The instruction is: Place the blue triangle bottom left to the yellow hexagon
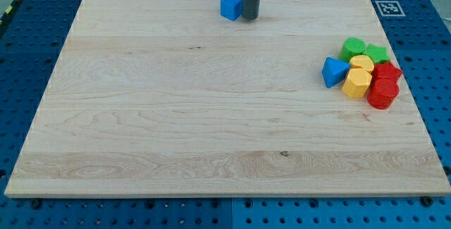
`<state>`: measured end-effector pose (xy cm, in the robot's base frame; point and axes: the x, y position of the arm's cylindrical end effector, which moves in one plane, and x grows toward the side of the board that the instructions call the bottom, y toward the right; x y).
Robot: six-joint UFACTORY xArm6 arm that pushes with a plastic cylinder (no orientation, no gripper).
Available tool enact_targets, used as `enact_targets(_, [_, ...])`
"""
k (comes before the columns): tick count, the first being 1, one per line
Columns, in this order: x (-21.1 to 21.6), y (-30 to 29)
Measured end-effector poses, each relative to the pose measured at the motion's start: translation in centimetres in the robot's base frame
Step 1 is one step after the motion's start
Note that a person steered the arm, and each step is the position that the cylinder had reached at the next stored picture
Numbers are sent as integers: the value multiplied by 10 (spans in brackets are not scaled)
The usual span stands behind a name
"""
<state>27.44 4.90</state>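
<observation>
The blue triangle (334,72) lies at the view's right, touching the left side of a yellow hexagon (357,84). A second yellow block (362,63) sits just above the hexagon. My tip (250,17) stands near the board's top edge, far to the upper left of that cluster. It is right next to a blue cube (230,6), on the cube's right side.
The right cluster also holds a green cylinder-like block (353,47), a green star-like block (376,53), and two red blocks (386,72) (382,94). The wooden board (176,116) rests on a blue pegboard. A marker tag (387,8) sits beyond the top right corner.
</observation>
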Motion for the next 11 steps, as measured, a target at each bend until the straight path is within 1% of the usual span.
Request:
enact_targets(1, [0,9])
enact_targets(3, [7,96])
enact_targets(4, [32,139])
enact_targets(5, [61,153])
enact_targets(6, [79,149])
enact_targets(7, [87,113])
enact_targets(10, [158,123])
enact_targets(11, [179,113])
